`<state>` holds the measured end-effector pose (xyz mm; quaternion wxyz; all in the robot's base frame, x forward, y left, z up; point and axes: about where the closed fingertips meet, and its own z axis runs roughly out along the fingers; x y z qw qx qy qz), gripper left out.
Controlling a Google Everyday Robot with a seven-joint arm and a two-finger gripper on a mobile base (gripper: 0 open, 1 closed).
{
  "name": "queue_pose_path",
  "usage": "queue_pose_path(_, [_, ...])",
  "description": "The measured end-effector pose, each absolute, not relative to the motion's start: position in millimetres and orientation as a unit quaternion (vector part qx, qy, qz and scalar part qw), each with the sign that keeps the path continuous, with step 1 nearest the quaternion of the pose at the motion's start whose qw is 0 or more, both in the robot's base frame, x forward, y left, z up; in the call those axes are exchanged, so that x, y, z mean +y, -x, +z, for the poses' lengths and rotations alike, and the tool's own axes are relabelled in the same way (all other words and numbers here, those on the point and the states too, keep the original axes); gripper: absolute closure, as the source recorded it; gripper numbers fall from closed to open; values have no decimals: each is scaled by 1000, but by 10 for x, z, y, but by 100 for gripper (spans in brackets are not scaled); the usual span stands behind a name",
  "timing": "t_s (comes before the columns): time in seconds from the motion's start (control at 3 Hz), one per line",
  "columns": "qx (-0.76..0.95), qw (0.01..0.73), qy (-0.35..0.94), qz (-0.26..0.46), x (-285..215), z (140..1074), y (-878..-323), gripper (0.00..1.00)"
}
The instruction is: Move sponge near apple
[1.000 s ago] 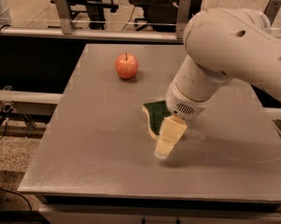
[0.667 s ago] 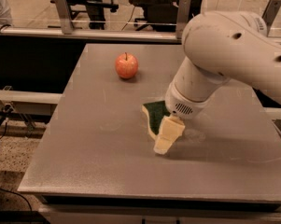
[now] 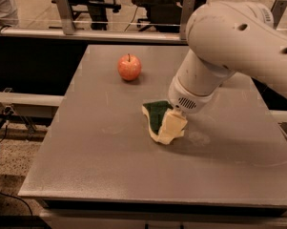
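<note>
The jaws sit low on the right end of the sponge (image 3: 156, 114), which lies mid-worktop (image 3: 95, 166) well apart from the apple (image 3: 129, 67) farther back, seemingly placed to carry it over, though whether they grip it I cannot tell.

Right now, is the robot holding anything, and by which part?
It cannot be told. The gripper is down at the right end of the sponge; the apple lies apart, untouched.

Pale yellow claw (image 3: 171, 130) at green sponge (image 3: 157, 112); red-orange apple (image 3: 129, 67).
</note>
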<state>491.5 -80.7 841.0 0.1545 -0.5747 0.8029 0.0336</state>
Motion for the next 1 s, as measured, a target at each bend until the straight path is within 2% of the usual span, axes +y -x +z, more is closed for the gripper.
queue_pose_path(0.33, [796, 166, 581, 30, -702, 8549, -5060, 86])
queue_pose_path(0.67, [791, 174, 586, 33, -580, 8631, -5261, 100])
queue_pose_path(1.0, [779, 189, 596, 37, -455, 8621, -5516, 100])
